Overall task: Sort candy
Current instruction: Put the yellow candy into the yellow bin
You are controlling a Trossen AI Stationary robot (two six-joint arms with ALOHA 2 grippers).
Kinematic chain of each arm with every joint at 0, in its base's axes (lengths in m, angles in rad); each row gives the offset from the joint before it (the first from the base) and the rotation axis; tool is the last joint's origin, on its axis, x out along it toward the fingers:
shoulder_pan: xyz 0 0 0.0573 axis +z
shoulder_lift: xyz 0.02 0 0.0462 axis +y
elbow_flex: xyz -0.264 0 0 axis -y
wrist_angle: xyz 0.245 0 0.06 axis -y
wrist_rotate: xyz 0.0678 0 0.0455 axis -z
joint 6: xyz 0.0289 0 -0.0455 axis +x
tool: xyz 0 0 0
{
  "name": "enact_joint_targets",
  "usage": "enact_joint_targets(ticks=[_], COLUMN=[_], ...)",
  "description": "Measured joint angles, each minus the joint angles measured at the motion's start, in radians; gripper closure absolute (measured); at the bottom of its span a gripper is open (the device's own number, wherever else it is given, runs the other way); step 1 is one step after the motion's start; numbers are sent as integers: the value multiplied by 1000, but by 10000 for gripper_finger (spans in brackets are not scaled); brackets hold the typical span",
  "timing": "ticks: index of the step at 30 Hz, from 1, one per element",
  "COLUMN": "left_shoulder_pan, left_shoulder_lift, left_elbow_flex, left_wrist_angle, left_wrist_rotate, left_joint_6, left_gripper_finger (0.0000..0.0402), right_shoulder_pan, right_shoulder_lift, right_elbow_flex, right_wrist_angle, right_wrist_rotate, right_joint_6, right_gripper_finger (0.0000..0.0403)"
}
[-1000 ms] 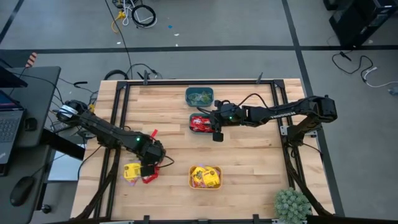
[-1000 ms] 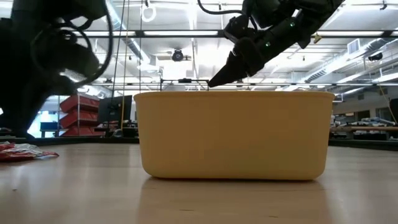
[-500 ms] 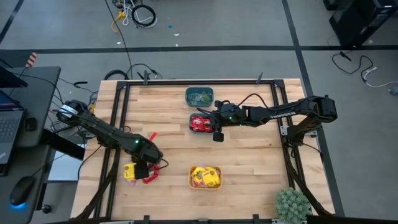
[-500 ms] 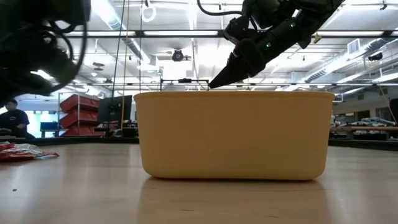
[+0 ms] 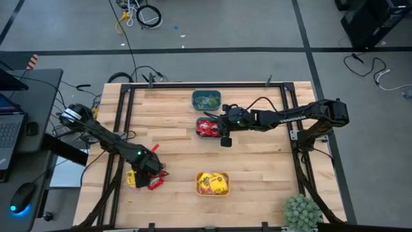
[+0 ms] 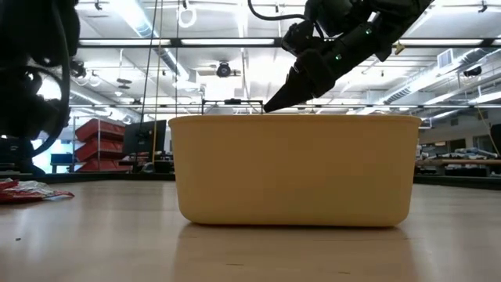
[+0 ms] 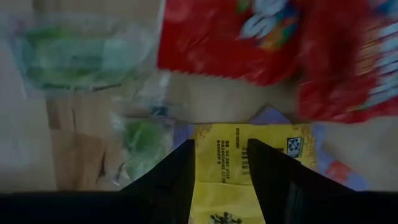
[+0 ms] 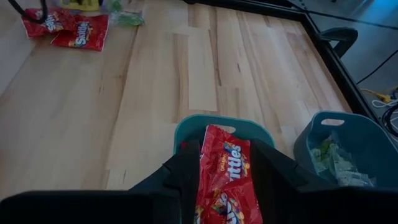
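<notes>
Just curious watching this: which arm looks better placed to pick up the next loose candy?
The left. Its hand hangs open right over the loose candy pile. The right hand sits far off by the red candy's bin.

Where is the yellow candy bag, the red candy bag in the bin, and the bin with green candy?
yellow candy packet [image 7: 239, 158], left wrist view, on its printed middle.
red candy packet [image 8: 225, 177], right wrist view, on its shiny front.
teal bin with green candy [image 5: 206, 99], high view, on its inside.

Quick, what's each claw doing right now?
Left claw: open, over a yellow packet.
Right claw: open above the red packet in the teal bin.
</notes>
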Motion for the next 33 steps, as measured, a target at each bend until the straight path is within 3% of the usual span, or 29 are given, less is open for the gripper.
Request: enact_joint_targets(ticks=[5, 11, 16, 25, 29, 33], left_shoulder_pan=[-2, -3, -2, 49, 89, 167], left_shoulder_lift=[-3, -3, 1, 1, 1, 0], left_elbow_flex=[-32, -34, 7, 210, 292, 337], left_wrist_angle=[40, 54, 23, -151, -123, 13], left_wrist_rotate=[0, -25, -97, -239, -280, -329], left_joint_6=[5, 25, 66, 214, 339, 488], left_gripper_finger=[277, 388, 399, 401, 401, 401], right_shoulder_pan=[0, 0, 0, 1, 10, 24], right_shoulder_lift=[0, 0, 0, -14, -64, -141], right_elbow_flex=[0, 0, 0, 0, 0, 0], right_wrist_angle=[1, 1, 0, -15, -64, -137], right_wrist_rotate=[0, 0, 0, 25, 34, 106], right_joint_6=[0, 0, 0, 1, 5, 7], right_gripper_finger=[276, 276, 276, 276, 276, 276])
